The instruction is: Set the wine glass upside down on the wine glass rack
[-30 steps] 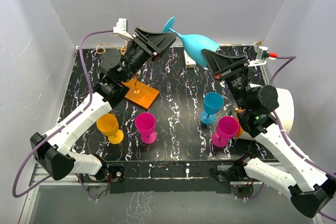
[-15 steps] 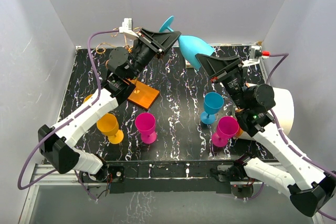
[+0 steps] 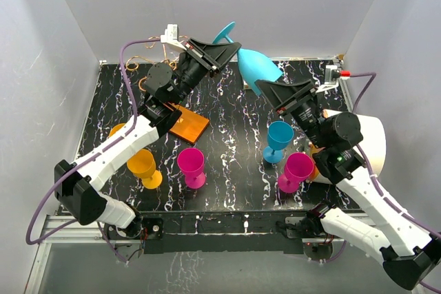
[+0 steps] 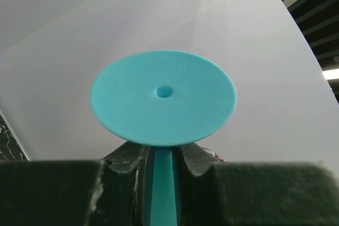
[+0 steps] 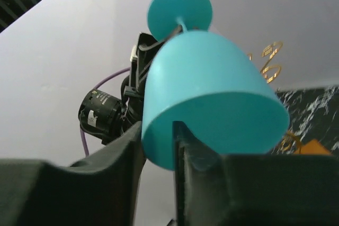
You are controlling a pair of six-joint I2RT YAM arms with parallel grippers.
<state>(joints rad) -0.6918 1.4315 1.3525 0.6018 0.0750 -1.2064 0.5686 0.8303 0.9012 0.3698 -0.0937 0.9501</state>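
The teal wine glass point(image 3: 253, 67) hangs in the air over the back of the table, foot up and tilted, bowl mouth down toward the right. My left gripper point(image 3: 231, 47) is shut on its stem just under the foot point(image 4: 163, 96), with the stem point(image 4: 161, 183) between the fingers. My right gripper point(image 3: 266, 88) is opening around the bowl's rim, one finger inside and one outside the bowl point(image 5: 206, 88). The wine glass rack's orange base point(image 3: 187, 123) lies under my left arm. Its gold loops point(image 5: 271, 51) show behind the bowl.
On the black marbled table point(image 3: 234, 129) stand a blue glass point(image 3: 279, 135), two magenta glasses point(image 3: 191, 163) point(image 3: 298, 169) and a yellow glass point(image 3: 142, 165). Another yellow glass point(image 3: 117, 129) peeks out behind my left arm. A white cylinder point(image 3: 372, 144) stands at the right edge.
The teal glass has tilted steeper with the foot up. My left gripper has closed on the stem, and my right gripper has begun to open.
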